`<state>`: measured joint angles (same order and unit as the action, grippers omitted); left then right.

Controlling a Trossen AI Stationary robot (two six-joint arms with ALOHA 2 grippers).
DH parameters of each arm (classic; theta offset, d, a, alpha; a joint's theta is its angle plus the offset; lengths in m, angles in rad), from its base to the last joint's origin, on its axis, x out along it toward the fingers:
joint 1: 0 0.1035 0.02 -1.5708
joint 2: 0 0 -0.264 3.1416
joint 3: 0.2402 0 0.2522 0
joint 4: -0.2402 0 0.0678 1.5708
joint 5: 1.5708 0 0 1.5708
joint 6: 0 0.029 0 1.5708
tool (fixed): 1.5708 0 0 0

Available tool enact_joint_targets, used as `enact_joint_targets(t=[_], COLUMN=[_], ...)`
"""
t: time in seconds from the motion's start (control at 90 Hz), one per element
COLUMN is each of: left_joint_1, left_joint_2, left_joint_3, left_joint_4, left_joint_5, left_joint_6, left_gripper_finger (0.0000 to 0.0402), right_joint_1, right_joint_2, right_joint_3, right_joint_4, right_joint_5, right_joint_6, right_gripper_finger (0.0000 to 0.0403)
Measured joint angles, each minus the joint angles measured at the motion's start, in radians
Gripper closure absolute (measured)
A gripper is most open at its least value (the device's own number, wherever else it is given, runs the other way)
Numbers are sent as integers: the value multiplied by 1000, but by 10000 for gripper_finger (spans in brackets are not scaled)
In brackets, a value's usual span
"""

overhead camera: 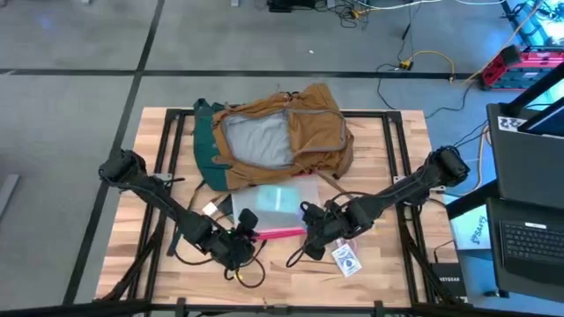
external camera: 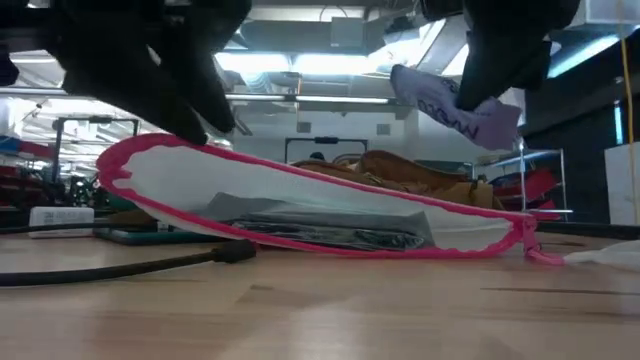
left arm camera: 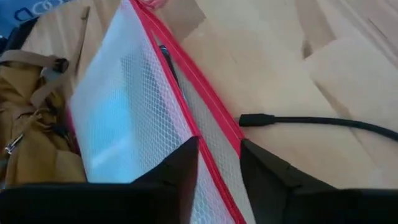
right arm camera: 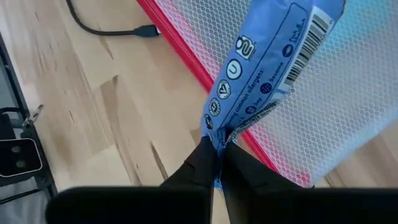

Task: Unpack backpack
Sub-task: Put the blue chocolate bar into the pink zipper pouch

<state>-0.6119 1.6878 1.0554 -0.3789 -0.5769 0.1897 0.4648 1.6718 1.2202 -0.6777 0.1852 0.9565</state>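
Backpack (overhead camera: 282, 132) at table (overhead camera: 397, 255) rear; zip pouch (overhead camera: 280, 204) just before it.

Light wooden table (overhead camera: 388, 150) with dark frame rails. At the far middle, tan-brown backpack (overhead camera: 282, 132) lying flat, opening gaping on grey lining. Just in front of it, clear pink-edged zip pouch (overhead camera: 280, 204). Near the front edge, black cable (external camera: 120, 265) and a small white card (overhead camera: 345, 260).

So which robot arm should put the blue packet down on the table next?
The right one, I'd say. Its fingers are already pinched shut on the blue packet, held above the pink-edged pouch. The left gripper is open at the pouch's pink edge, not gripping it.
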Motion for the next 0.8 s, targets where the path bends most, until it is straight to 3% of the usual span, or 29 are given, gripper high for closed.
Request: enact_joint_targets(t=[0.256, 0.389, 0.556, 0.8], left_joint_1=[18, 29, 72, 123], left_joint_2=[0, 0, 0, 0], left_joint_3=[0, -4, -50, -93], left_joint_4=[2, 4, 6, 5], left_joint_5=[0, 0, -2, -72], left_joint_6=[-38, -67, -114, -178], left_gripper_finger=[206, 182, 185, 236], right_joint_1=[0, 0, 0, 0], right_joint_2=[0, 0, 2, 38], right_joint_3=[0, 0, -1, -1], right_joint_4=[0, 9, 83, 213], right_joint_5=[-2, -2, -5, -49], right_joint_6=[-1, -5, -41, -121], right_gripper_finger=[400, 400, 400, 400])
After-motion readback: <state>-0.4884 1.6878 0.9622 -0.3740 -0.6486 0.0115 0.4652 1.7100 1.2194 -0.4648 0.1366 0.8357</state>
